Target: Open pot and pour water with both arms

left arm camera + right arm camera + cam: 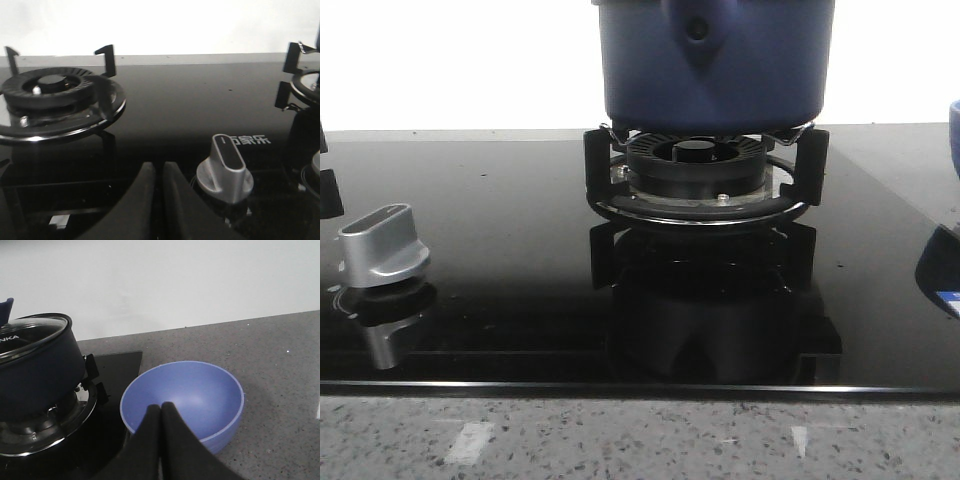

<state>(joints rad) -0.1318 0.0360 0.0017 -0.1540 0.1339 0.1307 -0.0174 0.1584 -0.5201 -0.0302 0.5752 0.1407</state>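
The dark navy pot [715, 65] stands on the right burner [698, 165] of a black glass hob; its shield-shaped handle mount faces the front camera. In the right wrist view the pot [40, 375] carries a glass lid [30, 335] with a metal rim. My right gripper [161, 409] is shut and empty, hovering at the near rim of a lighter blue bowl [200, 390] beside the hob. My left gripper [159, 167] is shut and empty, low over the hob between the empty left burner [50, 92] and a silver knob [225, 167]. Neither gripper touches the pot.
The silver knob [382, 245] sits at the hob's front left. The bowl's edge [954, 130] shows at the far right on the grey speckled counter [640, 440]. The pot's burner grate [295, 75] is at the edge of the left wrist view. A white wall is behind.
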